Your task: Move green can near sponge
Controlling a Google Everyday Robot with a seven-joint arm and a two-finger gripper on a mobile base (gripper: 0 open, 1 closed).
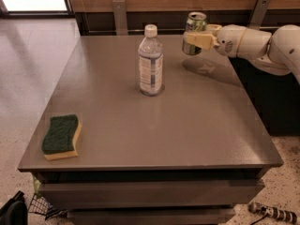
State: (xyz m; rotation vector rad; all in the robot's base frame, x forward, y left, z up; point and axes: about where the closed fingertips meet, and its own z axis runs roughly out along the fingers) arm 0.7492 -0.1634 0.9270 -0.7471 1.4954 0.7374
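The green can [195, 26] with its silver top is held in the air above the far right part of the table [197, 125]. My gripper [198, 39] reaches in from the right and is shut on the can; one pale finger crosses the can's lower front. The can's shadow falls on the tabletop below it. The sponge [61, 136], dark green on top with a yellow base, lies flat near the table's front left corner, far from the can and gripper.
A clear plastic water bottle [150, 62] with a white cap stands upright in the middle back of the table, left of the can. My white arm [262, 43] extends over the table's right edge. A dark wall with brackets runs behind the table.
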